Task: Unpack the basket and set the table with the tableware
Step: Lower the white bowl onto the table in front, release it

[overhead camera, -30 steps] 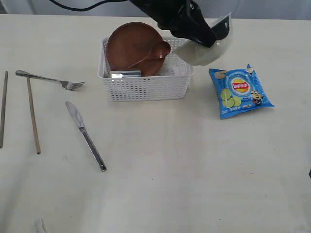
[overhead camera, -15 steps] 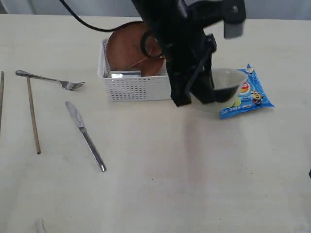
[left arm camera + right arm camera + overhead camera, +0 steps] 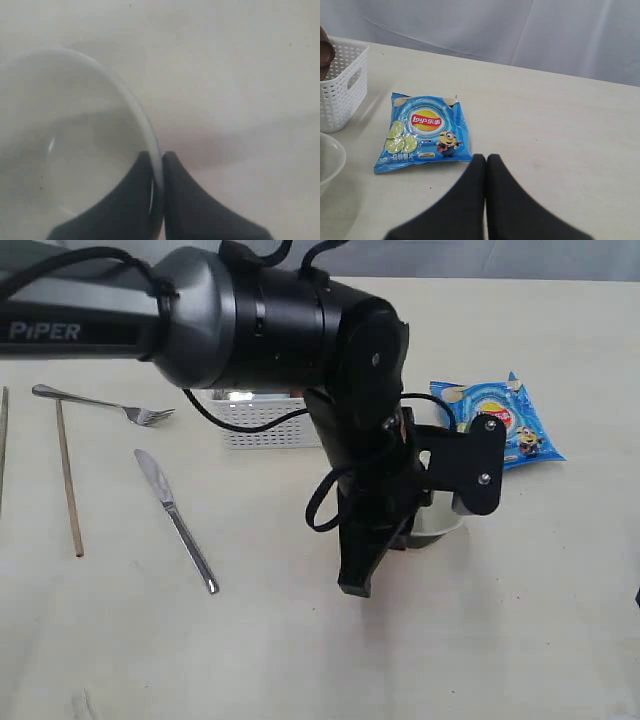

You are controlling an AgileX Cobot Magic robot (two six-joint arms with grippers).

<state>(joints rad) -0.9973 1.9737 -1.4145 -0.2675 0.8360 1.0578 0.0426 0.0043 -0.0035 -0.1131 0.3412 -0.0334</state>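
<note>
"PiPER" arm (image 3: 250,320) at the bowl (image 3: 60,125), "Lay's" bag (image 3: 424,132) near (blue, Minion)

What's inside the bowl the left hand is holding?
Nothing visible: the bowl shows only bare pale inner wall. The left hand, pinching the rim, hides a sliver of it.

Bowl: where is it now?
Exterior view, right of centre: the bowl is just camera-side of the chip bag, mostly hidden behind the left arm. The left gripper holds its rim in its jaws.
</note>
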